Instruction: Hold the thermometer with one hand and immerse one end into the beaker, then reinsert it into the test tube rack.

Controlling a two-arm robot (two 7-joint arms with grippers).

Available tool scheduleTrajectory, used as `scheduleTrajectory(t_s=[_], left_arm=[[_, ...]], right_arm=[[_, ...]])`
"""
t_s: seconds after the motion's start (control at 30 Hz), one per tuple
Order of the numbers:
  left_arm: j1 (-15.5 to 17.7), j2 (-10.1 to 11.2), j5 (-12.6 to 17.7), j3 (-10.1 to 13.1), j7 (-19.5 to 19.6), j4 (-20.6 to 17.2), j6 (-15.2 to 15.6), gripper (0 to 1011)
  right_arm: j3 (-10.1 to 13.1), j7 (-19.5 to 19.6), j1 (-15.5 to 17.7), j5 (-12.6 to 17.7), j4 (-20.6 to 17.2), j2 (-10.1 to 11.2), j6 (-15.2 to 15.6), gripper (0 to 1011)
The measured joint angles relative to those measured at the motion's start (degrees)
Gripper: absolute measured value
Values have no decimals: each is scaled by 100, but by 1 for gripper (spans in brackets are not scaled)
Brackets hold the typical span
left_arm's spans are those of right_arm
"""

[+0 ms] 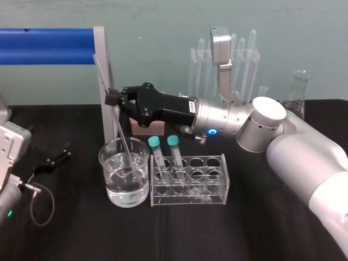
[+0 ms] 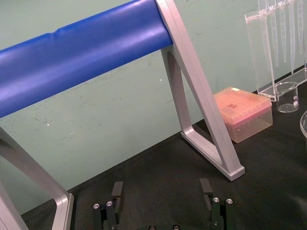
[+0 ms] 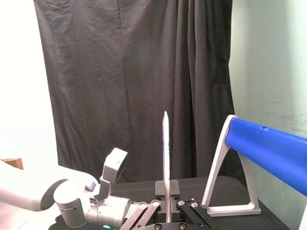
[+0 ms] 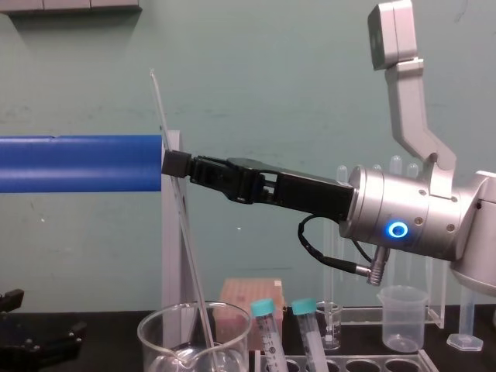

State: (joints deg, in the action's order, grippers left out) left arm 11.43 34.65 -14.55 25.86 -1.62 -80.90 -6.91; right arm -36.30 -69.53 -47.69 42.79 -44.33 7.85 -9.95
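1. Right gripper point(image 4: 174, 163) is reaching in from the robot's right, above the table. Its fingers are pinched tight on the thermometer point(image 4: 187, 232), roughly a third of the way down from the top.
2. The thermometer isn't plumb: its top leans toward the robot's left. The bottom end is down inside the beaker point(image 1: 140, 185) and looks like it's in the water.
3. The beaker sits right under the gripper. The test tube rack point(image 1: 209, 187) is just beside it on the robot's right, nearly touching.
4. Two teal-capped tubes point(image 1: 155, 142) fill the rack holes closest to the beaker, and the holes further right look free.
5. My guess at the key bit: the rod is long and slanted, so it has to go up until the tip clears the rim. Then it goes right and gets straightened over a free hole. The right arm already has it and is nearer.
6. Left gripper point(image 2: 161, 191) is parked low at the table's left with its fingers spread, holding nothing.
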Motion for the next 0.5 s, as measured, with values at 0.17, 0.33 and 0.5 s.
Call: scheduleTrajectory(t_s=[0.17,0.33,0.5], left_arm=[[0,0,0,0,0,0,0,1008],[0,0,0,0,0,0,0,1008],[0,0,0,0,0,0,0,1008]], right_arm=[[-16,33,32,-1,-70,29,12,54],[-38,63,66,3,-158,59,26,54],[-54,105,96,8,-215,78,30,54]])
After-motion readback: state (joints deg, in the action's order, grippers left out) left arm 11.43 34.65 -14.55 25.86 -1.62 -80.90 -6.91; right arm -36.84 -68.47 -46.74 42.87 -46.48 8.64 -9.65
